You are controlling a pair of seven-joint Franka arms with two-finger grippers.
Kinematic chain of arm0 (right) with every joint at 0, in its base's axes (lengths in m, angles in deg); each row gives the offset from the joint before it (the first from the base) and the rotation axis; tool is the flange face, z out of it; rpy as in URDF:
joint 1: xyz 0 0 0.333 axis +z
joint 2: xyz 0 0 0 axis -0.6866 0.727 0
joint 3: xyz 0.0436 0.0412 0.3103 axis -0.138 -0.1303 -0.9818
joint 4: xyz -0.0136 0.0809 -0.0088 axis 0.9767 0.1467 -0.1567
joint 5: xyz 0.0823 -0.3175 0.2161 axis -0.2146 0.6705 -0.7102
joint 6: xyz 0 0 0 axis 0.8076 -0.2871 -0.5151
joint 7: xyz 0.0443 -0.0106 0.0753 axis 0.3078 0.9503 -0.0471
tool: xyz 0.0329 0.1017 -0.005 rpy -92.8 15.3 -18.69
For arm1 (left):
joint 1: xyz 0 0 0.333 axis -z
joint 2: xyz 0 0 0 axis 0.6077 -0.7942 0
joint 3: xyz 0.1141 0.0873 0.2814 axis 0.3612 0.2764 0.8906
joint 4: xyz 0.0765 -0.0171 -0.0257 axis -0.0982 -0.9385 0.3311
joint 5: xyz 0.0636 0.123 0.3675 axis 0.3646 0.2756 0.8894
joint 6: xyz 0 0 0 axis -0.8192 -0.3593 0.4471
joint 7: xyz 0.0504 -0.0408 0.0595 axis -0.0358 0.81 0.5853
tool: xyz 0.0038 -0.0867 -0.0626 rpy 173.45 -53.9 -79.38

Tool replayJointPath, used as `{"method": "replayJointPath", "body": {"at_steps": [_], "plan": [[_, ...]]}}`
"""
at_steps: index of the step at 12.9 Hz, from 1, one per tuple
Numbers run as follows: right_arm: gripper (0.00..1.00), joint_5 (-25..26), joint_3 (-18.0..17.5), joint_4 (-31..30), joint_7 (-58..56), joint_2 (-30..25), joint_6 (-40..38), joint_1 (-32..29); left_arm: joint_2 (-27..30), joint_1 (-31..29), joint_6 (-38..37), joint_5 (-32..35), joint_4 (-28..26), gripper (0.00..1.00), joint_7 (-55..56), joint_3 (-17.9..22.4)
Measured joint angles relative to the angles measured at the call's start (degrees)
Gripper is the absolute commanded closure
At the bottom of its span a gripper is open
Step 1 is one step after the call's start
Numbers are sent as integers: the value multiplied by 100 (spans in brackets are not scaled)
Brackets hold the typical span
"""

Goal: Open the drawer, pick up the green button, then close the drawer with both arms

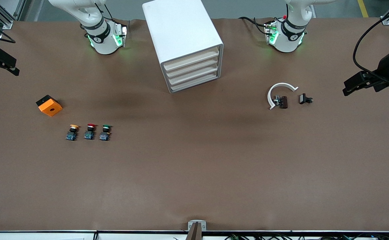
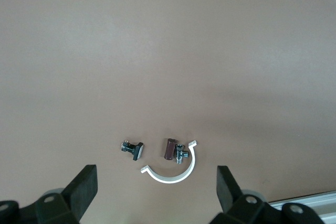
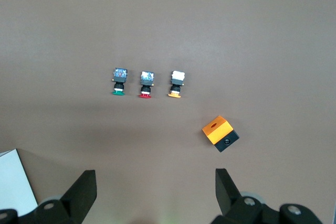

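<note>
The tall white cabinet (image 1: 181, 33) stands at the table's middle, near the arms' bases, with its four cream drawers (image 1: 191, 71) all shut. The green-capped button (image 1: 105, 132) lies on the table toward the right arm's end, beside the red one (image 1: 89, 132) and the yellow one (image 1: 72, 132). It also shows in the right wrist view (image 3: 119, 81). My right gripper (image 3: 156, 192) is open and empty, high over bare table between cabinet and buttons. My left gripper (image 2: 157, 192) is open and empty, high over the table near a white clamp ring (image 2: 176, 171).
An orange and black box (image 1: 49, 105) lies near the buttons, farther from the front camera. The white clamp ring (image 1: 279, 95), a brown part (image 1: 283, 102) and a small black part (image 1: 305, 99) lie toward the left arm's end. Black gear (image 1: 371, 80) overhangs that end.
</note>
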Motion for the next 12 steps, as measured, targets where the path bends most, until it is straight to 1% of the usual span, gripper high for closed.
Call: {"method": "replayJointPath", "body": {"at_steps": [1,4,5,8,12], "plan": [[0,0,0,6,0,0,0,0,91,46,61,-2,-131,0,-51,68],[0,0,8,54,0,0,0,-5,443,418,244,-5,-636,0,-89,530],[0,0,15,74,0,0,0,-10,565,476,254,-5,-766,0,-104,592],[0,1,19,98,0,1,-1,-12,853,510,277,-6,-1005,0,-177,645],[0,1,9,102,0,1,-11,-6,890,510,276,-6,-1055,0,-520,702]]}}
